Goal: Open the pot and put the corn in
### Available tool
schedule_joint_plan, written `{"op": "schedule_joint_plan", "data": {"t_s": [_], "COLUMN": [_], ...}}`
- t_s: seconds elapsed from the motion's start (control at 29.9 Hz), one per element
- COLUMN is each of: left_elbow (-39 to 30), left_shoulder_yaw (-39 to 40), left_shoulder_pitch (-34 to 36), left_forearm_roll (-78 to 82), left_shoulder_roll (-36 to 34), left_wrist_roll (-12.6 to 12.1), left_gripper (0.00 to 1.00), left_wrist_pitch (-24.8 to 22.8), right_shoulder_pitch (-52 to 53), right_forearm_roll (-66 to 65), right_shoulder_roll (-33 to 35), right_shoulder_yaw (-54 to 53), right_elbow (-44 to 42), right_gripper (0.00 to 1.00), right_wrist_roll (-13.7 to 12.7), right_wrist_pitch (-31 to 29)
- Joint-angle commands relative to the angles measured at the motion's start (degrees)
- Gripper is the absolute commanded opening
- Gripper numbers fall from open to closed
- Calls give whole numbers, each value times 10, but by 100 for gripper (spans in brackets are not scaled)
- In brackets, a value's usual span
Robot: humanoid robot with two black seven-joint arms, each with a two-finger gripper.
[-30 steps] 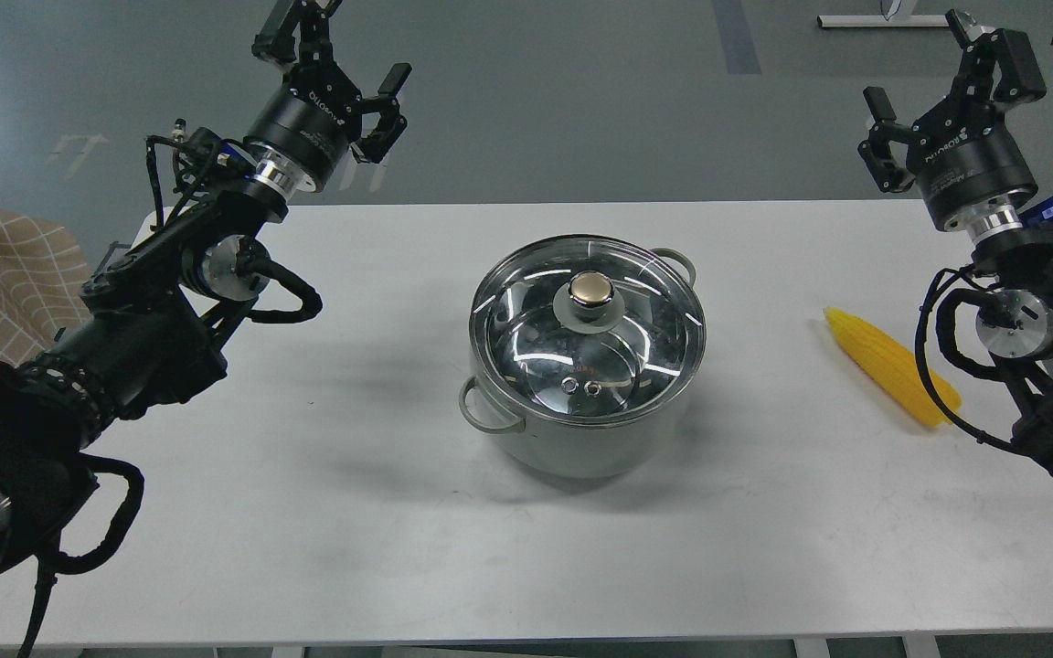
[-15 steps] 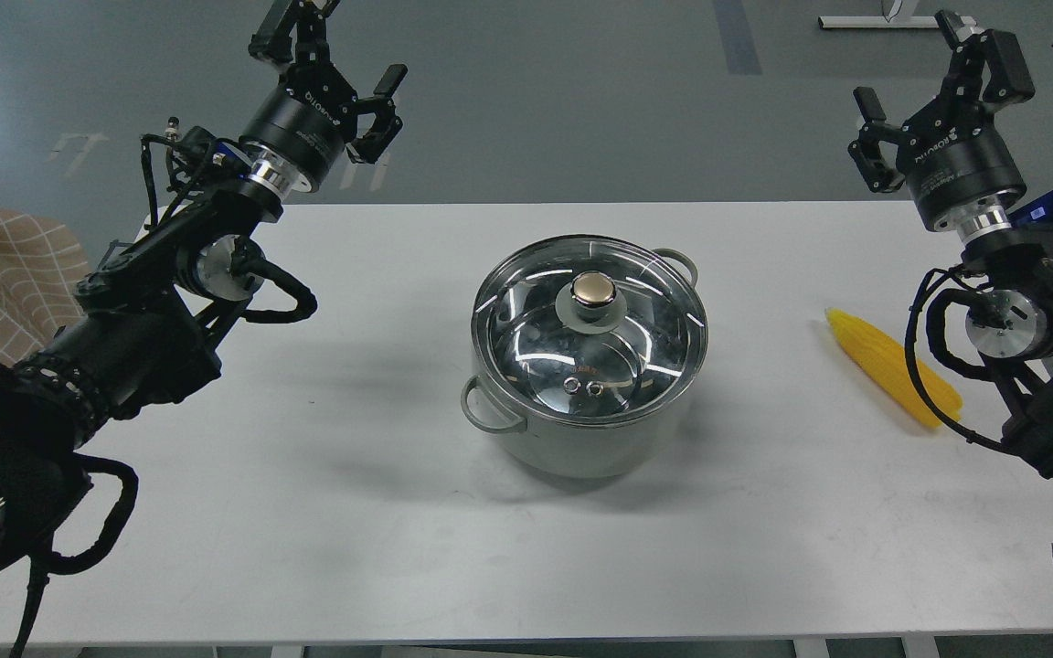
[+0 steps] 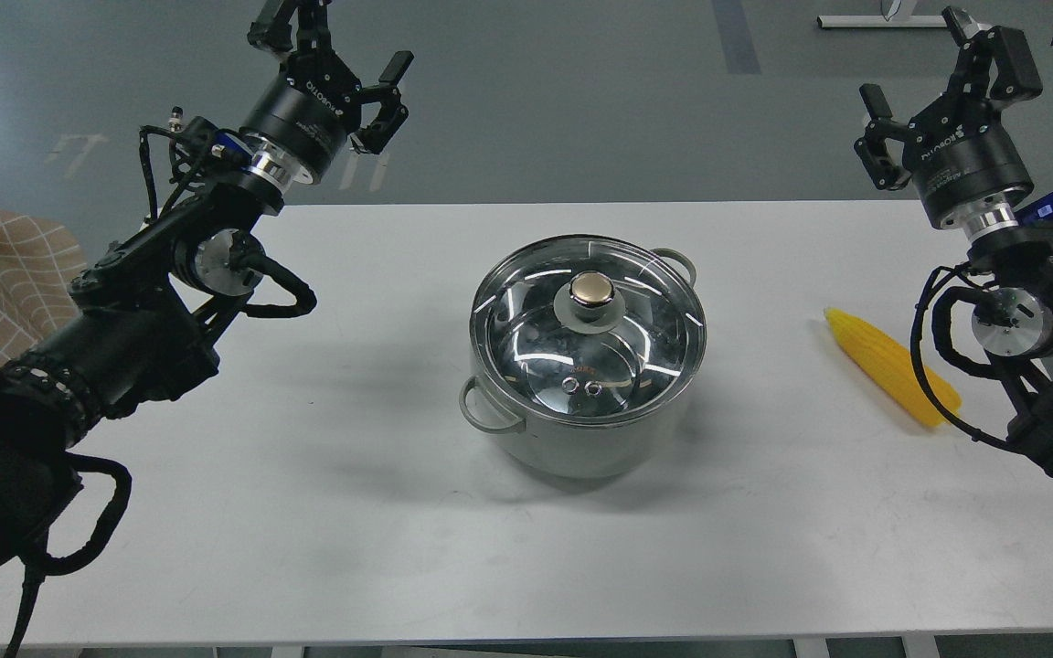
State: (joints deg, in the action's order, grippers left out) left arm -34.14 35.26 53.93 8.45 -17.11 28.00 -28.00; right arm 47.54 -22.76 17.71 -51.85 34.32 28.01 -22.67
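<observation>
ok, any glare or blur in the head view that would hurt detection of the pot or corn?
Head view: sharp overall, no motion blur. Bright streak reflections on the glass lid obscure the pot interior. The corn is evenly lit and glare-free, its near end crossed by the right arm's cable. Soft shadows fall left of and below the pot on the table.

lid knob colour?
Brass-gold, on a grey base; the knob shows clearly in the head view.

one pot [image 3: 581,439], one glass lid [image 3: 589,334], one corn [image 3: 890,376], two pincers
</observation>
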Motion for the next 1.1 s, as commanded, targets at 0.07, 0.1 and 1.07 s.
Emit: {"op": "schedule_joint_plan", "data": {"t_s": [0.07,0.1,1.07], "left_elbow": [-8,-8,-210], "left_shoulder_yaw": [-1,1,-30], "left_shoulder_pitch": [0,-1,101], "left_forearm_roll": [-1,-1,442], "left_shoulder_roll": [-3,-3,-125], "left_wrist_roll": [0,0,0], "left_gripper": [98,98,98], "left_wrist_pitch": [0,0,50], "right_shoulder_pitch": [0,0,-3], "right_forearm_roll": [0,0,-1], "right_shoulder_roll": [3,3,13], "right_shoulder_yaw": [0,0,2], "right_elbow": [3,5,9], "right_gripper": [99,99,99], "right_wrist_roll": [0,0,0], "right_wrist_pitch": [-1,-1,2]}}
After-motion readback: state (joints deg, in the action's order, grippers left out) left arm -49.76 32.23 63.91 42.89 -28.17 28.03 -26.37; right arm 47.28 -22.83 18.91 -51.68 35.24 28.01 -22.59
